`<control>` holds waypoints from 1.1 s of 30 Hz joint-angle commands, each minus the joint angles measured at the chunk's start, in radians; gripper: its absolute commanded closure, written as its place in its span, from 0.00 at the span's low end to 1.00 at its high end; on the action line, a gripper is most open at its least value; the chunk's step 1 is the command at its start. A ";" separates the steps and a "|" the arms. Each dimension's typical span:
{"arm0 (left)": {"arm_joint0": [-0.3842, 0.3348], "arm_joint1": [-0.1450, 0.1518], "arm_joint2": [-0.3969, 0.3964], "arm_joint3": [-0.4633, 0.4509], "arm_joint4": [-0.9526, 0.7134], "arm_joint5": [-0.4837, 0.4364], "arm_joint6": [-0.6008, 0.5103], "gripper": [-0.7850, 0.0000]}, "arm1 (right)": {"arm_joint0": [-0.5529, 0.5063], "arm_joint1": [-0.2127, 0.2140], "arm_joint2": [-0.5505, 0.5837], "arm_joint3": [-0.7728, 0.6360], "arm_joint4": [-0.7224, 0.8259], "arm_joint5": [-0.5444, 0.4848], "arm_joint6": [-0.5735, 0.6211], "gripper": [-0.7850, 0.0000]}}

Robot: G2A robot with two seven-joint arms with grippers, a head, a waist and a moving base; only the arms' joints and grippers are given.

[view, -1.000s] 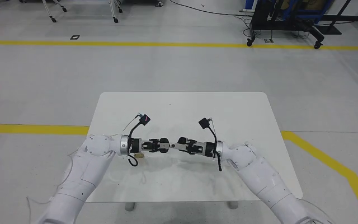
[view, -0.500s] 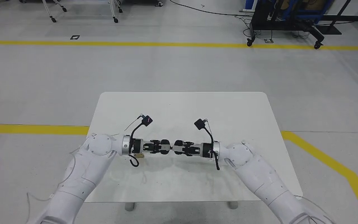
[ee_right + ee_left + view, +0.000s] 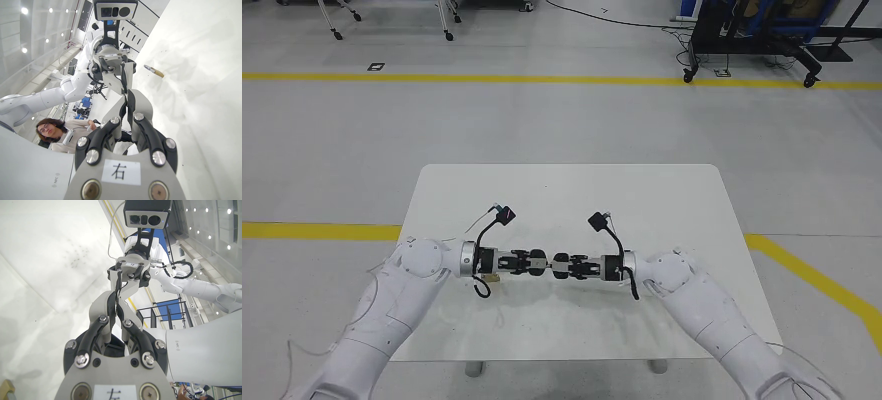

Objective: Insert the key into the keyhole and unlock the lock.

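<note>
Since a second ago the right arm has slid towards the left one and levelled out, so both pincers now lie in nearly one straight line across the near half of the white, round-cornered surface [image 3: 662, 200]; the left arm has barely shifted. Left pincer [image 3: 544, 262] and right pincer [image 3: 558, 264] meet tip to tip over the middle of the surface, each with its fingers pressed together. Between the meeting tips sits a thin silver key [image 3: 117, 294], seen edge-on. Both pincers appear to pinch it, and I cannot tell which one bears it. A brass padlock with a silver shackle [image 3: 154, 71] lies flat on the surface near the left wrist, on its front-edge side, well apart from the key and touched by neither pincer. Each pincer's base carries a white label with one black character: the left sticker [image 3: 115, 392] and the right sticker [image 3: 121, 172]. The meeting point lies well in from both side edges and nearer the front edge than the far one. The widest stretch of surface runs from the pincers to the far edge. Yellow floor lines [image 3: 542, 78] cross the grey floor beyond that edge and beside the surface.
</note>
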 commanded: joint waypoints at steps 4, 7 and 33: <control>-0.004 0.008 0.013 -0.006 -0.008 -0.008 0.008 0.00 | 0.003 0.000 -0.004 0.007 -0.008 -0.026 0.002 1.00; -0.004 0.016 0.014 -0.009 -0.021 -0.018 0.018 0.00 | -0.007 0.003 0.011 0.011 -0.023 -0.066 -0.039 1.00; 0.000 0.033 -0.012 0.008 -0.077 -0.039 0.039 0.00 | -0.178 0.069 0.226 -0.016 -0.002 -0.370 -0.195 1.00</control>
